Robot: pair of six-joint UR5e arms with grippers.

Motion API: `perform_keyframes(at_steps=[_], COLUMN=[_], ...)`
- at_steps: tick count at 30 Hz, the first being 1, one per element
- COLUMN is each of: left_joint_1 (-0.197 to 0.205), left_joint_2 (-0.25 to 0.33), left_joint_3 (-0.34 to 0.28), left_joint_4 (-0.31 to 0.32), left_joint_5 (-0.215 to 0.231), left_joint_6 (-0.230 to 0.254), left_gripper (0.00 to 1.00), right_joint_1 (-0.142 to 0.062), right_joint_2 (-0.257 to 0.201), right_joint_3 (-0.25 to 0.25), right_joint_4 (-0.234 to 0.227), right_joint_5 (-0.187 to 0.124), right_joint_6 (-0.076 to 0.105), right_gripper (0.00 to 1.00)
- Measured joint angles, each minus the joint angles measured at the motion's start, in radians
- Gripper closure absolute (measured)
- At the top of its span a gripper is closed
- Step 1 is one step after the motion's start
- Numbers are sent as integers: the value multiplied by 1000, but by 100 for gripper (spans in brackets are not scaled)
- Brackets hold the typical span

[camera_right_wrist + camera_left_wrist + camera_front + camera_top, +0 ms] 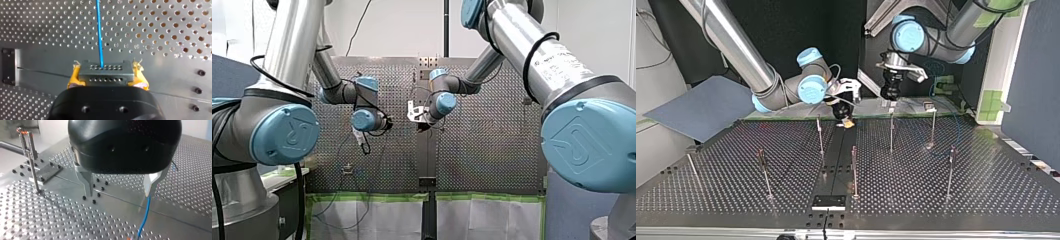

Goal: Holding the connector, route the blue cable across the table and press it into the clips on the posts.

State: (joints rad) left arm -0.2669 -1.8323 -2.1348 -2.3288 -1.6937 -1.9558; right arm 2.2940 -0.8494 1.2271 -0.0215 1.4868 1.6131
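I am reading a UR logo on my left arm's joint cap (286, 134) and my right arm's joint cap (584, 145); nothing else legible.

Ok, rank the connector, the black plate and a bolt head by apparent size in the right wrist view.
1. connector, though it is nearest the camera.
2. black plate, partly out of view.
3. bolt head.

Two arms (736, 45), two grippers — left gripper (119, 193) and right gripper (106, 80). One blue cable (99, 32), one connector (106, 72). On the table (986, 190) — seven upright posts (854, 170), as far as I can count.
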Motion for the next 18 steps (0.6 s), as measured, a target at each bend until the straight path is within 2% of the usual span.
perform_keyframes(at_steps=[9,18], left_joint_1=[-72,-95], left_joint_2=[-73,-157], left_joint_3=[75,161], left_joint_4=[-37,-69], left_joint_5=[-52,-50], left_joint_6=[34,36], left_gripper=[0,0], right_joint_1=[-7,-16], right_joint_2=[0,-1], right_joint_3=[0,-1], right_joint_4=[6,4], right_joint_5=[0,0], right_joint_6=[0,1], right_gripper=[100,100])
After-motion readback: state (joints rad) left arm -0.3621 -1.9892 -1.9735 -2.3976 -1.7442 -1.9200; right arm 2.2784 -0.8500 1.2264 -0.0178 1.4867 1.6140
